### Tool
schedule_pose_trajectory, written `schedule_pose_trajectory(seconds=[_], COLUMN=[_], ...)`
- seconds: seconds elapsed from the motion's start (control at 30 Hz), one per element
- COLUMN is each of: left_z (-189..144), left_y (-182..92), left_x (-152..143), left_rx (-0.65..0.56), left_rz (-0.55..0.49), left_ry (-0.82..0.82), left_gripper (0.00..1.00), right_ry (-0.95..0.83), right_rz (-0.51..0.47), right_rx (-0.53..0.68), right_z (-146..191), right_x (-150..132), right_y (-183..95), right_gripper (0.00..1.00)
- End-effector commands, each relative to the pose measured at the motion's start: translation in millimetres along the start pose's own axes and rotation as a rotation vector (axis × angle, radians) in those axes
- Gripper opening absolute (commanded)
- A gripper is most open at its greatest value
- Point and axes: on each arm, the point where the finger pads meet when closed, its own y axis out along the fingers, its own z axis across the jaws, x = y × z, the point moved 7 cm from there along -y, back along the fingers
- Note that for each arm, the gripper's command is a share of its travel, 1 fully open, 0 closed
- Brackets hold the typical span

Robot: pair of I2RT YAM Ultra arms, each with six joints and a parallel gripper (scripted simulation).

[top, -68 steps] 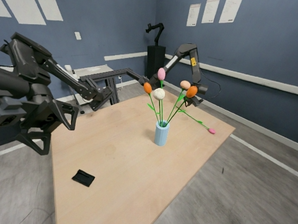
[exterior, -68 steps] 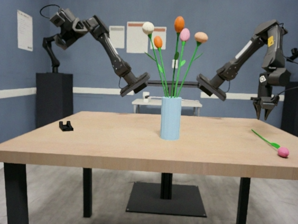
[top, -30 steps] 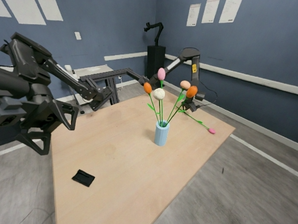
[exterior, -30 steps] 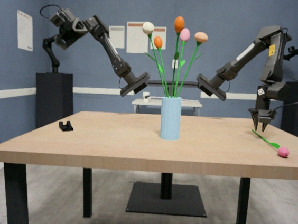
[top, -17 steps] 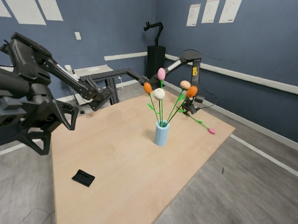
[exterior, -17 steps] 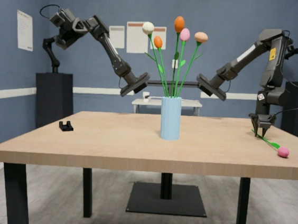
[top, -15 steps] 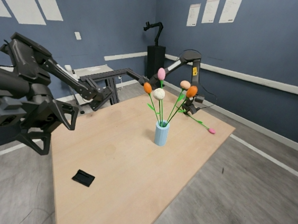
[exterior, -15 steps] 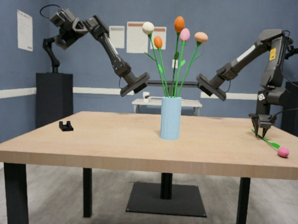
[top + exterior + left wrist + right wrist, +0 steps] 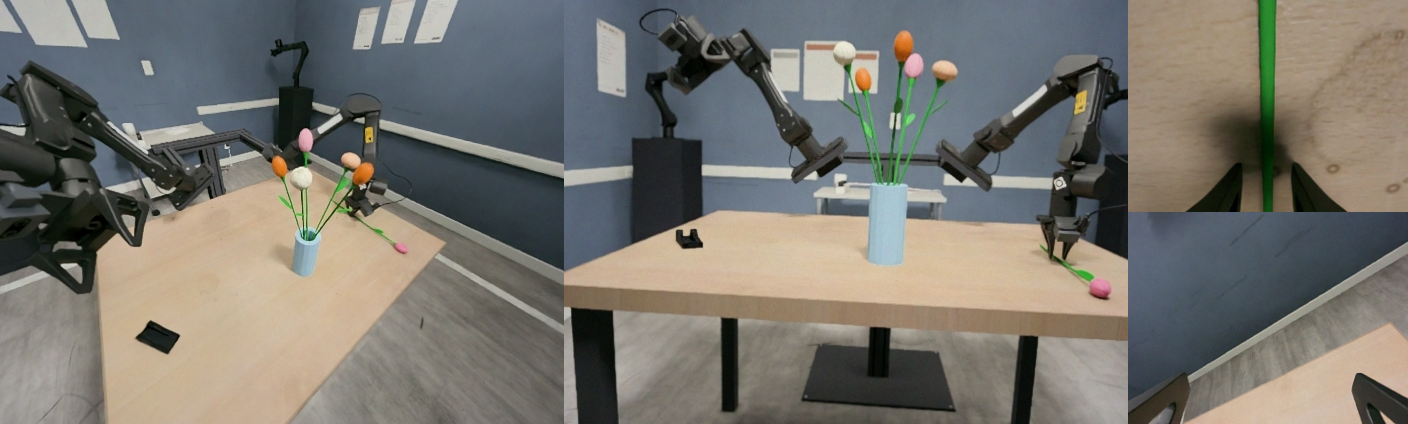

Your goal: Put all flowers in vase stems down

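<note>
Table carries vase, pink flower, black piece.

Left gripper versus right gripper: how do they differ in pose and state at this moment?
The black left gripper points down, low over the table by the flower's green stem; the black right gripper is raised away from it. The left's fingers are partly open, the right's spread wide. Neither holds anything.

pale wood-grained tabletop, matt blue vase, rough-textured white bloom
</note>
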Motion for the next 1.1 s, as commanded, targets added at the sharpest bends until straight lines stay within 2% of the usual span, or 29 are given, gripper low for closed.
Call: schedule_pose_trajectory(seconds=[0.0,0.27,0.7,0.83,1.07], left_z=[2,-5,5,-7,-7], left_y=[-16,-13,-9,-2,-1], left_x=[9,0,1,-2,-3], left_rx=[0.002,-0.011,0.005,-0.011,-0.012], left_rz=[-0.050,-0.029,-0.035,-0.024,-0.018], left_ry=[0.001,0.012,-0.005,0.017,0.015], left_gripper=[0.30,0.30,0.30,0.30,0.30], right_ry=[0.002,0.002,0.002,0.002,0.002], right_rz=[-0.004,-0.004,-0.004,-0.004,-0.004], right_rx=[0.017,0.017,0.017,0.017,0.017], right_z=[1,1,1,1,1], right_x=[-1,-1,-1,-1,-1], right_y=[3,3,3,3,3], right_gripper=[1.00,1.00,1.00,1.00,1.00])
